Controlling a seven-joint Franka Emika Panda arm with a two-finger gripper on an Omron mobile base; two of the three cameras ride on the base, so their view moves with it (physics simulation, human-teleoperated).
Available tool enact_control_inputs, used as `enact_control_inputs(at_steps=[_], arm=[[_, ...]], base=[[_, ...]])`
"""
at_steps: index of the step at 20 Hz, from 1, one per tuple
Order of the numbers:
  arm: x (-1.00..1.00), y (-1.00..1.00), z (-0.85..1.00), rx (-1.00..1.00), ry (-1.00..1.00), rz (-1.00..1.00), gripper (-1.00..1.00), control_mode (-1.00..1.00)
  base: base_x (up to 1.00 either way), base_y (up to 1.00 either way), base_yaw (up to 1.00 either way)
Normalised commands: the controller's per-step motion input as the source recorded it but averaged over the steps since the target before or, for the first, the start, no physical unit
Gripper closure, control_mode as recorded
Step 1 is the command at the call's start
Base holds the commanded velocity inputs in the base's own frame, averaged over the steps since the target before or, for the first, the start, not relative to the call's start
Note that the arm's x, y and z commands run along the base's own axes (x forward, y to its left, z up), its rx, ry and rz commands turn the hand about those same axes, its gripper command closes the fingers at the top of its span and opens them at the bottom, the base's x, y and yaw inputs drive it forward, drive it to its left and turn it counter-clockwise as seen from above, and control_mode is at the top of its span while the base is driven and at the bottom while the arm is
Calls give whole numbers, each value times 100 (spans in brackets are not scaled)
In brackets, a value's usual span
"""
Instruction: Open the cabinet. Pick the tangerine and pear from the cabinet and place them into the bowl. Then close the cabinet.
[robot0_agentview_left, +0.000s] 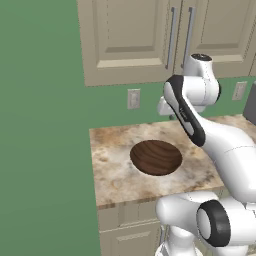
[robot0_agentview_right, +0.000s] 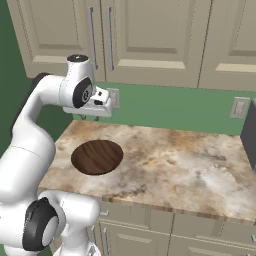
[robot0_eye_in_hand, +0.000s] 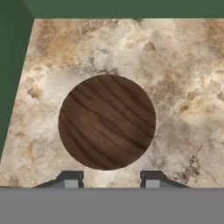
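The two-finger gripper (robot0_eye_in_hand: 107, 180) is being held with its dark fingertips (robot0_eye_in_hand: 70, 178) well apart and nothing between them; it is being pointed straight down at the wide shallow bowl of dark striped wood (robot0_eye_in_hand: 107, 122), which is lying directly beneath it on the marbled stone counter (robot0_eye_in_hand: 183, 96); above and behind the hand, the large beige cabinet (robot0_agentview_right: 125, 40) is being kept shut, its long silver bar handles (robot0_agentview_right: 109, 37) side by side.
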Motion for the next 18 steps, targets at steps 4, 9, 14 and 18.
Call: enact_control_inputs(at_steps=[4, 9, 14, 18], arm=[[-6, 0, 9, 0, -5, 0, -100, -100], [-38, 0, 58, 3, -40, 0, -100, -100], [-46, 0, 72, 3, -55, 0, -100, -100], [-40, 0, 61, 1, -49, 0, -100, -100]], base=[[0, 0, 0], [0, 0, 0], [0, 0, 0], [0, 0, 0]])
